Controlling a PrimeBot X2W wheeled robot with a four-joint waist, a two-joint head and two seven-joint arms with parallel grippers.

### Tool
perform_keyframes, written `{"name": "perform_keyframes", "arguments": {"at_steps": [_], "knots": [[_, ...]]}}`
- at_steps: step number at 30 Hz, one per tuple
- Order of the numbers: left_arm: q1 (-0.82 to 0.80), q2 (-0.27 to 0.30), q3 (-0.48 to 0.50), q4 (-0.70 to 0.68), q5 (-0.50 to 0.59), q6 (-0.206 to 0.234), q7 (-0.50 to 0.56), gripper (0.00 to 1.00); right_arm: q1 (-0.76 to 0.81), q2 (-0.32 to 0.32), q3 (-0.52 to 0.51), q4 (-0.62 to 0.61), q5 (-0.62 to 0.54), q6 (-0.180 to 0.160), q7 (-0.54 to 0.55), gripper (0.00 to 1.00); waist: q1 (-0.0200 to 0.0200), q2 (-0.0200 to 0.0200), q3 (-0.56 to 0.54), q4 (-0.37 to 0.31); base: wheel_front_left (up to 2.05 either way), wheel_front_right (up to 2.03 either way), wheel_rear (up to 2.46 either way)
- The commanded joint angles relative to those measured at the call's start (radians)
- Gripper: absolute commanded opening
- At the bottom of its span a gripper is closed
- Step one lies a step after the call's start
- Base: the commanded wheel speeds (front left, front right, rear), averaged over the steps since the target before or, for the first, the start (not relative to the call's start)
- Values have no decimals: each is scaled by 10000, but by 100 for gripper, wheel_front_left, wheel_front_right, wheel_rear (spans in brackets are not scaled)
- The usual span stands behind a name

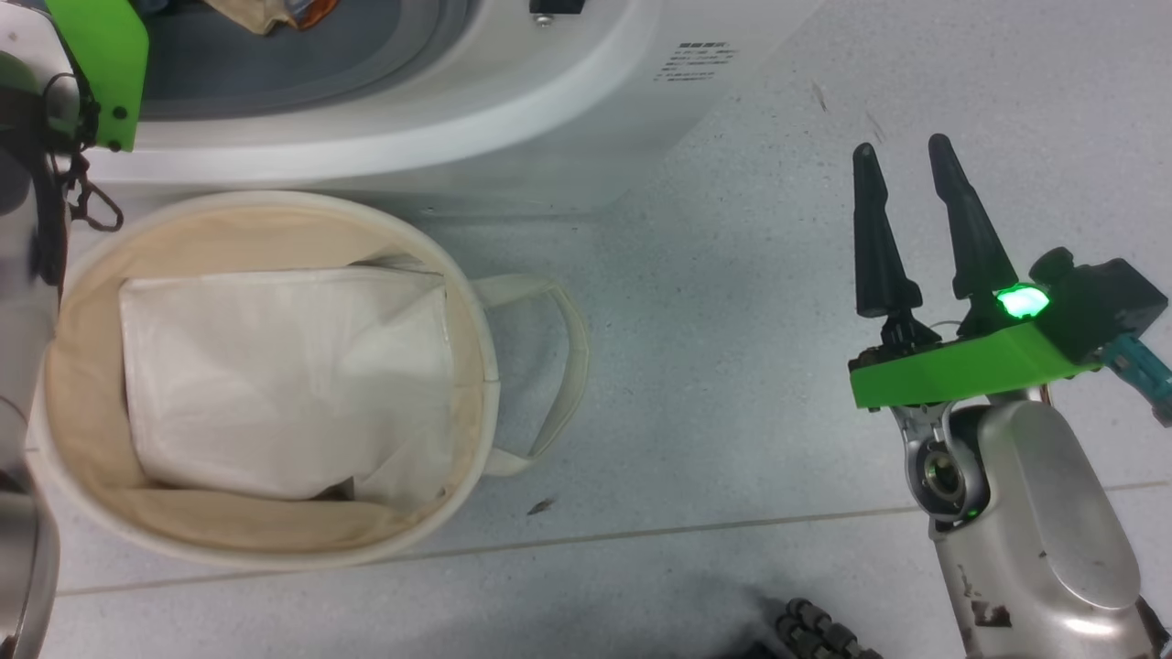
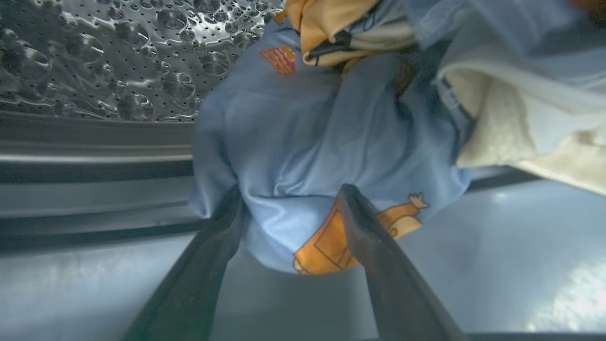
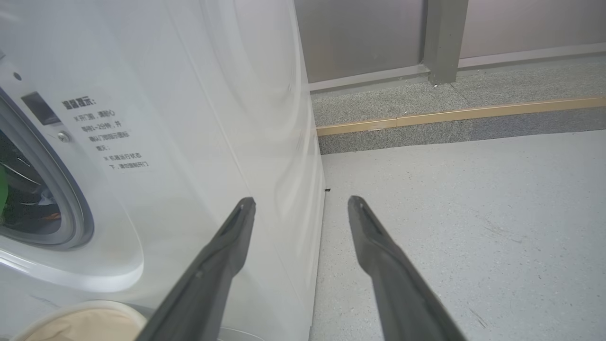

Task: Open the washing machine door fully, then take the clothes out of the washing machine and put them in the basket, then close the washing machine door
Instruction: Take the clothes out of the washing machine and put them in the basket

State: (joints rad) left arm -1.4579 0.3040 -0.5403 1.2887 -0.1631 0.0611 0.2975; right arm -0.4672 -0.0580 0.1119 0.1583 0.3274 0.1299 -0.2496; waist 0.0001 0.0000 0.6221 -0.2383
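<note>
The step in hand is judged to be the unloading: the machine (image 1: 513,119) is entered by the left arm, so its door is taken to be open. The basket (image 1: 256,199) stands on the floor (image 1: 732,384) just in front of the machine, at the left, with a white sheet (image 1: 275,384) lying in it. The clothes (image 2: 307,156) are heaped in the drum (image 2: 118,57) and spill over the grey ring (image 2: 94,161). The left end effector (image 2: 292,189) is held apart, its fingers straddling a blue fold without clamping it. Next, the fingers need to be closed on that fold. The soft cloth, which may drag its neighbours along, must then be lifted out and carried to the basket. The right end effector (image 1: 904,146) hovers apart and empty over the floor, to the right of the machine.
</note>
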Motion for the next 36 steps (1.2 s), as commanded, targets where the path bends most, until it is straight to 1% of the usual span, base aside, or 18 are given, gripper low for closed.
{"name": "perform_keyframes", "arguments": {"at_steps": [1,2,3,4,12,15,25,30,31,32,36], "knots": [[-450,427,52,-122,58,5,-48,100,-12,78,115,-365,112,8,-122,100,-1,0,35,-13,0,0,0],[-439,458,17,-100,44,-30,-118,100,-24,78,121,-370,134,8,-122,100,-1,0,65,-28,0,0,0],[-427,465,-21,-92,52,-73,-162,83,-28,78,123,-367,146,8,-122,100,-1,0,73,-33,0,0,0],[-427,474,-37,-86,45,-85,-233,1,-30,78,122,-363,147,8,-122,100,-1,0,80,-35,0,0,0],[-273,498,-97,-34,-126,-314,-492,0,-8,78,102,-327,117,8,-122,100,-1,0,-7,-26,0,0,0],[-199,466,-78,-28,-227,-377,-815,0,5,78,107,-281,101,8,-122,100,-1,0,-111,-8,0,0,0],[523,206,73,-21,-675,-560,-2550,0,164,78,174,92,64,8,-122,100,-1,0,-990,153,0,0,0],[1030,83,324,-60,-1065,-645,-3683,0,305,78,174,337,15,8,-122,100,-1,0,-1588,291,0,0,0],[1178,61,348,-67,-1125,-707,-3913,0,343,78,169,389,5,8,-122,100,-1,0,-1734,317,0,0,0],[1335,33,381,-110,-1208,-874,-4191,0,381,78,164,440,-15,8,-122,100,-1,0,-1877,342,0,0,0],[2002,96,668,-105,-1596,-967,-4983,0,560,78,149,620,-74,8,-122,100,-1,0,-2482,446,0,0,0]]}}
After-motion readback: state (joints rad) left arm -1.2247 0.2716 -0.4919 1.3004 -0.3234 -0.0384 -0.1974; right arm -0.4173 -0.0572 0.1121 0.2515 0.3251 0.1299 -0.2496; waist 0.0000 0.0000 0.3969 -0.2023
